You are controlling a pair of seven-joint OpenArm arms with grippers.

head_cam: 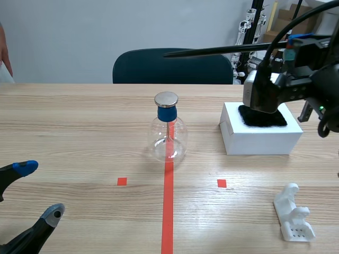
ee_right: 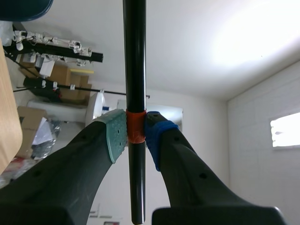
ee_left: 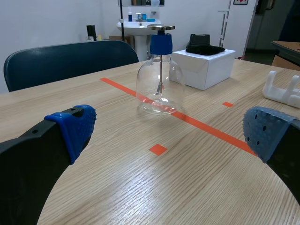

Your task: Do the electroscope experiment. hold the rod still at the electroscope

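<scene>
The electroscope [head_cam: 169, 129] is a clear glass flask with a blue cap and a metal disc, standing on the red tape line at mid-table. My right gripper [head_cam: 292, 46] is raised at the right, shut on a long black rod [head_cam: 228, 50]. The rod lies level, and its free tip hangs well above the disc without touching. In the right wrist view the gripper [ee_right: 136, 133] clamps the rod [ee_right: 135, 61] at an orange band. My left gripper [head_cam: 32, 193] rests low at the near left, open. In its own view the gripper [ee_left: 168, 131] faces the electroscope [ee_left: 160, 79], well short of it.
A white box [head_cam: 260, 138] carrying a black cloth [head_cam: 262, 116] stands right of the flask, under the right arm. At the near right lies a white plastic stand [head_cam: 294, 214]. A dark chair [head_cam: 172, 66] is behind the table. A person's arm [head_cam: 4, 53] shows at the far left.
</scene>
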